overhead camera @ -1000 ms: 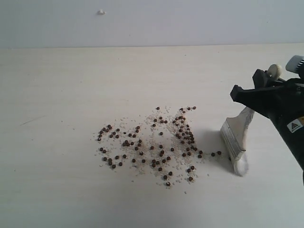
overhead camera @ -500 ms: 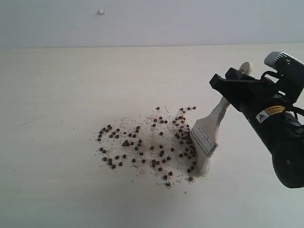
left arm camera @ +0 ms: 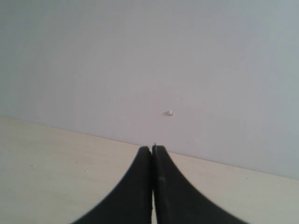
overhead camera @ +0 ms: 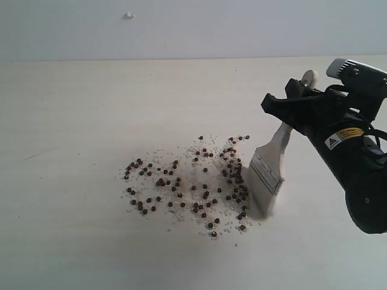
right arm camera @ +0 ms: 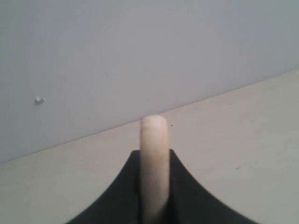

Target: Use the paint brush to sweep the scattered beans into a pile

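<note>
Pale counter (overhead camera: 72, 241) carries the beans (overhead camera: 181, 187), loosely scattered, with no pile formed. The brush (overhead camera: 266, 175) stands bristles-down at the beans' right edge, handle grasped in the right gripper (overhead camera: 290, 112) jaws. The left gripper (left arm camera: 152, 156) jaws are clenched and empty. Most sweeping appears left to do.

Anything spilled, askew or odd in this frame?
Only the expected mess: beans and pale grains lie scattered across the table, not yet piled. The right hand holds the brush tilted at the scatter's right edge. Nothing looks damaged.
</note>
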Robot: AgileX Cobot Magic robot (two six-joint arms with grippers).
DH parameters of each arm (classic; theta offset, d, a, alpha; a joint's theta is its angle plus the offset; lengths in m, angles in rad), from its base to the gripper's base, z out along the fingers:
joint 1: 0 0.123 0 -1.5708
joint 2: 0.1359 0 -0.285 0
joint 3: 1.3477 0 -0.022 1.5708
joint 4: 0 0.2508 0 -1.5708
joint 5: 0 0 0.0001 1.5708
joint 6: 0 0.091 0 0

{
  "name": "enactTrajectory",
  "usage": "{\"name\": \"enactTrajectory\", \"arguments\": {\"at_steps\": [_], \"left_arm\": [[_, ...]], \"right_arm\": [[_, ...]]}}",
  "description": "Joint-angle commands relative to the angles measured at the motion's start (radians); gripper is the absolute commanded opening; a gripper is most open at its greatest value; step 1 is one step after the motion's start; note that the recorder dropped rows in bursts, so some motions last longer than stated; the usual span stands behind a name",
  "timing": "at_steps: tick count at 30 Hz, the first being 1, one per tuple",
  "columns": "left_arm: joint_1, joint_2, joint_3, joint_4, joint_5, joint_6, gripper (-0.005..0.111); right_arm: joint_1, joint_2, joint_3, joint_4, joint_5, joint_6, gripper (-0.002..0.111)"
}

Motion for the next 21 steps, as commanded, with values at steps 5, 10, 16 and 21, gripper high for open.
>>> {"name": "enactTrajectory", "arguments": {"at_steps": [5, 10, 16, 21], "left_arm": [[0.001, -0.005, 0.004, -0.008, -0.006, 0.001, 0.0], [0.001, -0.005, 0.004, -0.008, -0.006, 0.001, 0.0], [0.001, -0.005, 0.004, -0.008, -0.006, 0.001, 0.0], [0.001, -0.005, 0.004, -0.008, -0.006, 0.001, 0.0]], "right_arm": [[0.002, -0.095, 0.002, -0.054, 0.013, -0.06, 0.0], [0.002, -0.122, 0.0, -0.016, -0.005, -0.245, 0.0], [0.002, -0.12, -0.073, 0.041, -0.005, -0.363, 0.0], [0.002, -0.061, -0.174, 0.041, -0.005, -0.412, 0.0]]}}
